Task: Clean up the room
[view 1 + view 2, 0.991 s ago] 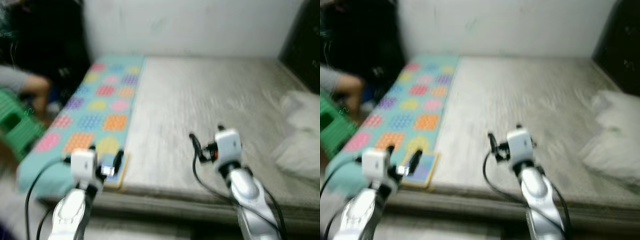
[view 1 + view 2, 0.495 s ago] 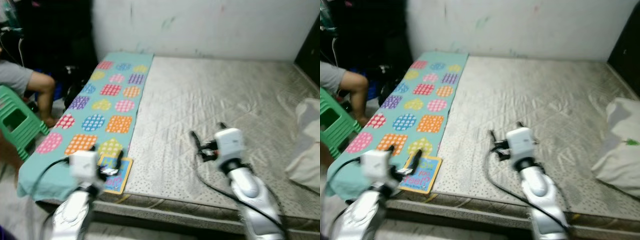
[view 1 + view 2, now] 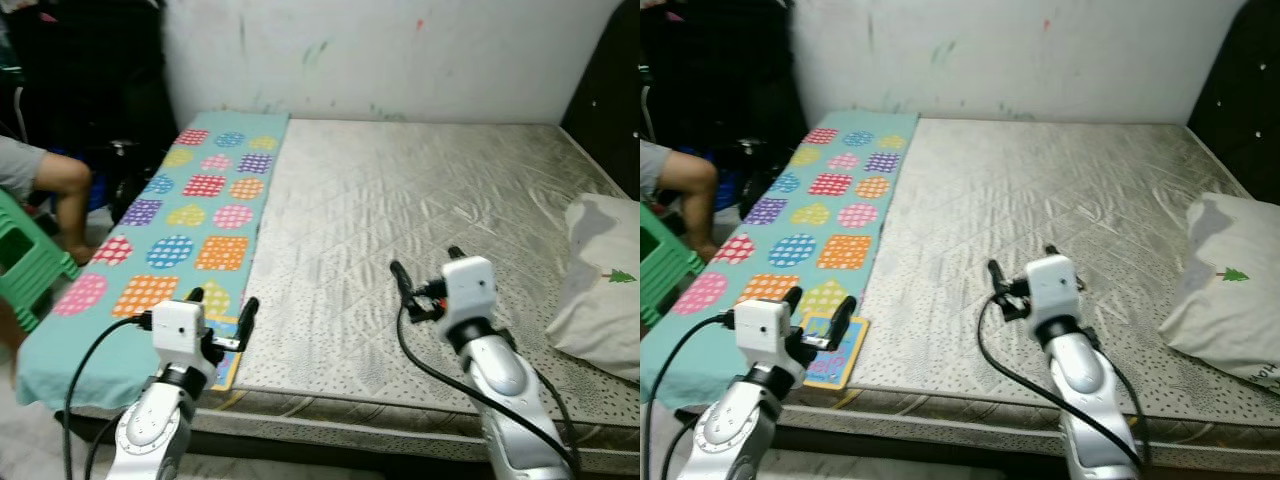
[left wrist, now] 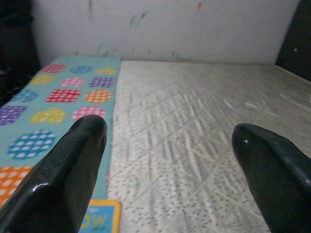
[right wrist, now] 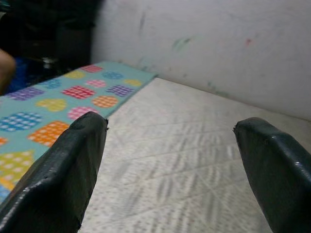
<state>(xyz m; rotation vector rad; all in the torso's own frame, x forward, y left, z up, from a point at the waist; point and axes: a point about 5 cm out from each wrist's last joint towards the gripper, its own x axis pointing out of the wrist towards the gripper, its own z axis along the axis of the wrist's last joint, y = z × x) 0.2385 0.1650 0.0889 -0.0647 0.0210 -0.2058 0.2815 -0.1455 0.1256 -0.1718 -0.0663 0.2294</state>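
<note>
A bare grey mattress [image 3: 400, 200] lies before me, with a teal mat [image 3: 190, 220] of coloured patches along its left side. A small yellow-edged picture book [image 3: 830, 355] rests on the mat's near end. My left gripper [image 3: 222, 305] hovers open high above and before that book, nothing between its fingers. Over the mattress's near middle, my right gripper [image 3: 425, 262] is also open and empty. A white pillow [image 3: 600, 270] with a small green tree print lies at the right edge.
A person's knee [image 3: 50, 180] and a green plastic stool [image 3: 25, 260] are on the floor left of the bed. Dark clutter stands in the back left corner. A white wall runs behind the bed, and a dark headboard [image 3: 610, 90] at the right.
The camera has shifted and the picture has sharpened; more of the pillow shows. Both arms hold about the same pose, fingers still apart.
</note>
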